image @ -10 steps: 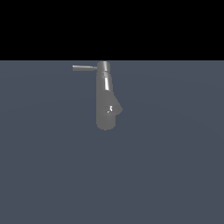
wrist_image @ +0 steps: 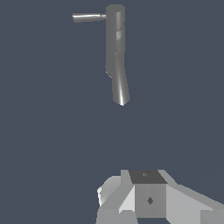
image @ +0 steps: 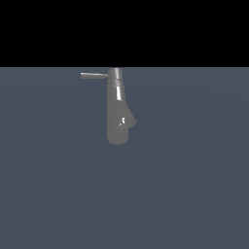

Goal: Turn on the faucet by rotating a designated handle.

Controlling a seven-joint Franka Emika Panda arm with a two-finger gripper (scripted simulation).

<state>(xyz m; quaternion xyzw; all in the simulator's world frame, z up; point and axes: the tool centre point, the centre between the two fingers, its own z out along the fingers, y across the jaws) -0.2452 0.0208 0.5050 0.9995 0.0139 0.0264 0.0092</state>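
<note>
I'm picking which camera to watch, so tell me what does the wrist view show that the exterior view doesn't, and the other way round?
Only the wrist view shows part of the robot's own hardware, a pale blocky gripper well short of the faucet; whether it is open or shut cannot be told. Only the exterior view shows the black band above the grey floor. Both show the faucet and its thin handle sticking out sideways from the narrow cap, untouched.

A grey glossy faucet (image: 117,114) stands alone on a flat blue-grey floor (image: 194,185), its thin handle (image: 94,75) sticking out toward the exterior view's left; a small bump, perhaps a spout, faces right.
</note>
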